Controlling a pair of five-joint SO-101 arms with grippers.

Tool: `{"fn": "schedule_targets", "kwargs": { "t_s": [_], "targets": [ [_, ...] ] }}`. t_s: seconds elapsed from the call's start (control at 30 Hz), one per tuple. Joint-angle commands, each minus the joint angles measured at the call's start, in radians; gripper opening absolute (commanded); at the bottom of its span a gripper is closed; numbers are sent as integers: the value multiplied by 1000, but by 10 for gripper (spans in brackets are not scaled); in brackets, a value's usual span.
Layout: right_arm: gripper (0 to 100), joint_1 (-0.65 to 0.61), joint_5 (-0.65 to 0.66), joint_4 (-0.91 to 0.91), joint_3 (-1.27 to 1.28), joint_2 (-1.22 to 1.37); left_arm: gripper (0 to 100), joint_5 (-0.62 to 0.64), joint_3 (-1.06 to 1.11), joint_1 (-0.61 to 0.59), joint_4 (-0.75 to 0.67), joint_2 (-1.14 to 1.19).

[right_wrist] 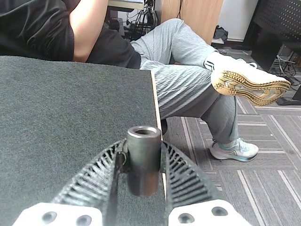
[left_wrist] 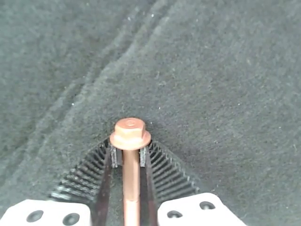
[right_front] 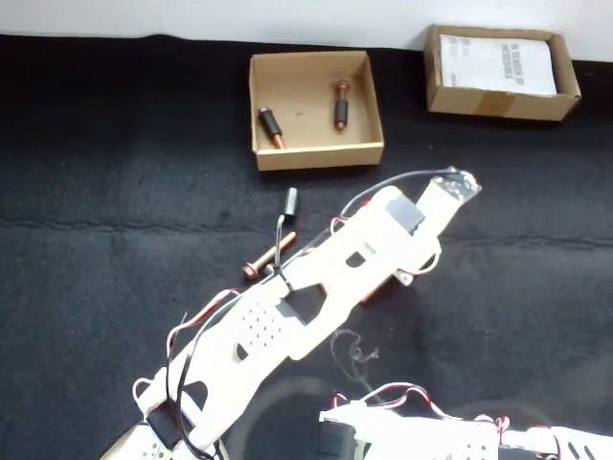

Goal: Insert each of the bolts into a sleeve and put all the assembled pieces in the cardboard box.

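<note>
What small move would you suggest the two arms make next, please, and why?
Probably bring the left gripper and the right gripper towards each other and line up the bolt with the open end of the sleeve. Each gripper is shut on its part, and the two parts are not yet joined.

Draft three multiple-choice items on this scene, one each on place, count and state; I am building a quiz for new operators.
1. Where do the assembled pieces lie?
A) on the table
B) in the box
C) on the paper

2. How many are there?
A) one
B) two
C) four

3. The left gripper is:
A) open
B) shut on a sleeve
C) shut on a bolt

Answers:
1 B, both lie inside its walls.
2 B, two sleeved bolts show there.
3 C, it clamps the shank below the head.
</note>
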Motion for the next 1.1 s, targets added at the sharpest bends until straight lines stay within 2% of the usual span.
{"fn": "schedule_targets", "kwargs": {
  "t_s": [0.0,0.2,0.4,0.57,0.77,0.93,1.07],
  "targets": [
    [6,4,6,-27,140,-16,9,-8,-79,-58,84,-39],
    [6,-77,5,-25,140,-16,9,-6,-289,-62,250,-101],
    [6,-272,0,21,148,-16,9,61,-522,-64,299,-142],
    [6,-487,0,136,148,-16,9,89,-699,-65,299,-150],
    [6,-785,0,216,147,-16,9,144,-691,-113,301,-222],
    [6,-1095,-6,217,140,-16,9,215,-693,-179,301,-292],
    [6,-1319,-137,217,140,-16,9,307,-693,-252,293,-375]
  ]
}}
